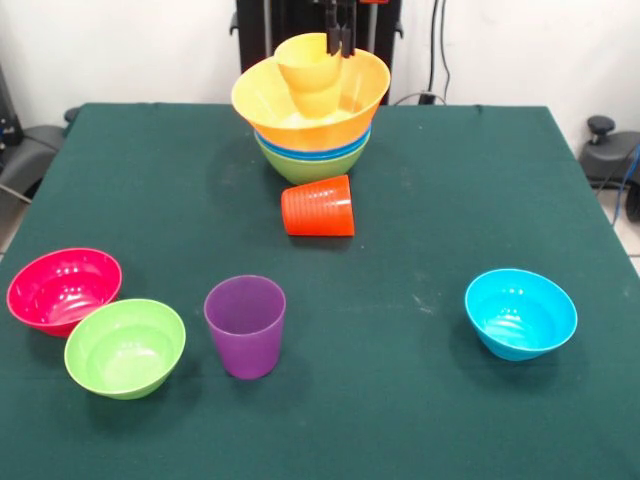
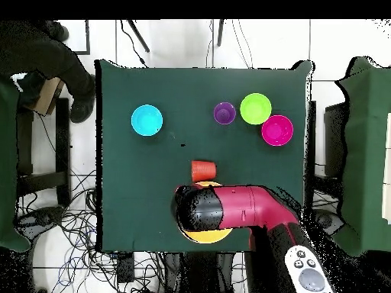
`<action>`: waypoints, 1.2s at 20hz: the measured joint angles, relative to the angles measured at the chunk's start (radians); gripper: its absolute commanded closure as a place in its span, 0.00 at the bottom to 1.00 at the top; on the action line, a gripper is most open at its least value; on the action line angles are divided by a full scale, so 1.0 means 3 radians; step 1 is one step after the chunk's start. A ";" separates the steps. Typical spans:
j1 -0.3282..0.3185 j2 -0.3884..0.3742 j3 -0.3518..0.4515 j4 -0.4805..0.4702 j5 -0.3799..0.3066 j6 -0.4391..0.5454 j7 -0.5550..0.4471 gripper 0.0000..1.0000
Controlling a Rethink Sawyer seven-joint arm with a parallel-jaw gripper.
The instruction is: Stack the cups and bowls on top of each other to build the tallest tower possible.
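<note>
The tower stands at the table's far middle: a green bowl (image 1: 310, 168) lowest, blue rims (image 1: 325, 152) above it, the wide orange-yellow bowl (image 1: 275, 105) on top. The yellow cup (image 1: 308, 68) sits tilted inside that bowl. My gripper (image 1: 341, 42) comes down from above and is shut on the cup's right rim. The ribbed orange-red cup (image 1: 318, 206) lies on its side just in front of the tower. The purple cup (image 1: 245, 325) stands upright near the front. In the overhead view my arm (image 2: 229, 207) hides the tower except a sliver of the orange-yellow bowl (image 2: 208, 236).
A pink-red bowl (image 1: 63, 288) and a small green bowl (image 1: 125, 347) sit side by side at the front left. A light-blue bowl (image 1: 520, 312) sits at the front right. A person (image 2: 46, 53) is at the overhead view's top left, off the table.
</note>
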 measured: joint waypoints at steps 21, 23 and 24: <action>0.0025 0.0192 -0.0066 0.0019 -0.0226 -0.0078 0.0000 0.00; 0.0025 0.0203 -0.0067 0.0019 -0.0237 -0.0081 0.0000 0.00; 0.0025 0.0209 -0.0067 0.0019 -0.0242 -0.0082 0.0000 0.00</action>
